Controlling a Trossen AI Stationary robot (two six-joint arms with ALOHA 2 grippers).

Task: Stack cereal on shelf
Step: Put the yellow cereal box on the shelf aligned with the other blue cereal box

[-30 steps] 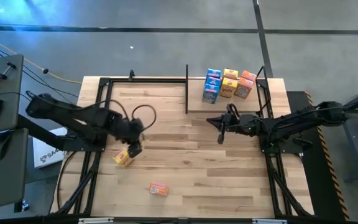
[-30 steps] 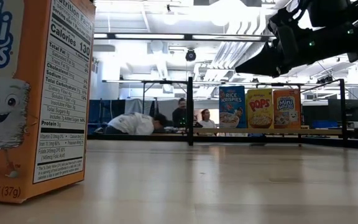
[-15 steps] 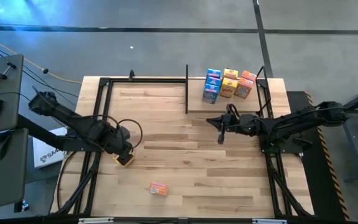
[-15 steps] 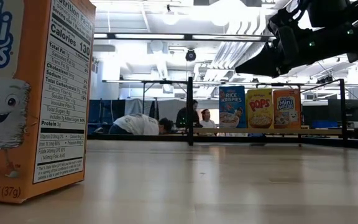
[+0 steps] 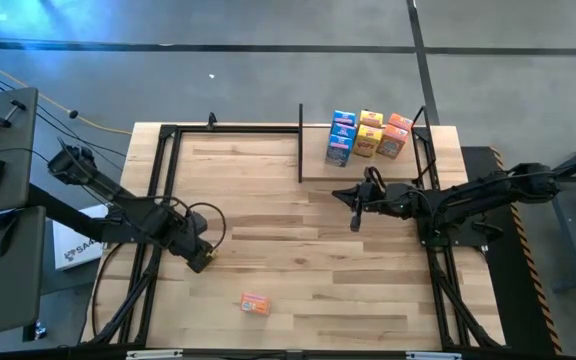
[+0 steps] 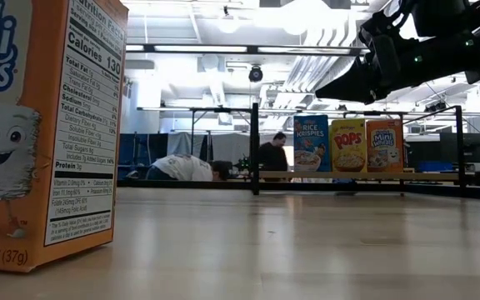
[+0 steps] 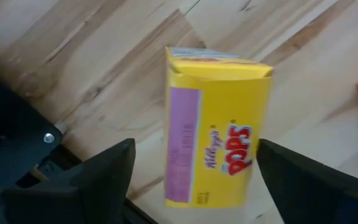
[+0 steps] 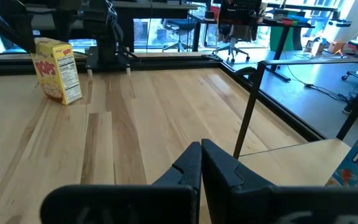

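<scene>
Left gripper point(image 5: 200, 257) sits low at the table's point(image 5: 298, 250) left edge, fingers spread wide, and the yellow Pops box point(image 7: 219, 127) stands right between them in the left wrist view, a dark finger point(image 7: 107, 165) on either side of it with wood showing in the gaps, so nothing is clamped. From above that box is nearly hidden under the gripper; only a sliver of yellow seems to peek out, hard to be sure.

Over on the right, the right gripper point(image 5: 356, 215) hangs above the table just in front of the shelf point(image 5: 313, 170), its fingers point(image 8: 194, 165) pressed together and holding nothing.

The shelf in the far right corner carries a cluster of cereal boxes point(image 5: 368, 135): blue, yellow and orange, standing side by side. The low view shows their fronts in a row, Rice Krispies, Pops, Mini-Wheats.

One orange box point(image 5: 255, 304) lies alone near the table's front edge, well apart from both grippers. In the low view it fills the left side, upright, nutrition panel facing out.

A person point(image 6: 272, 156) shows in the room behind.
</scene>
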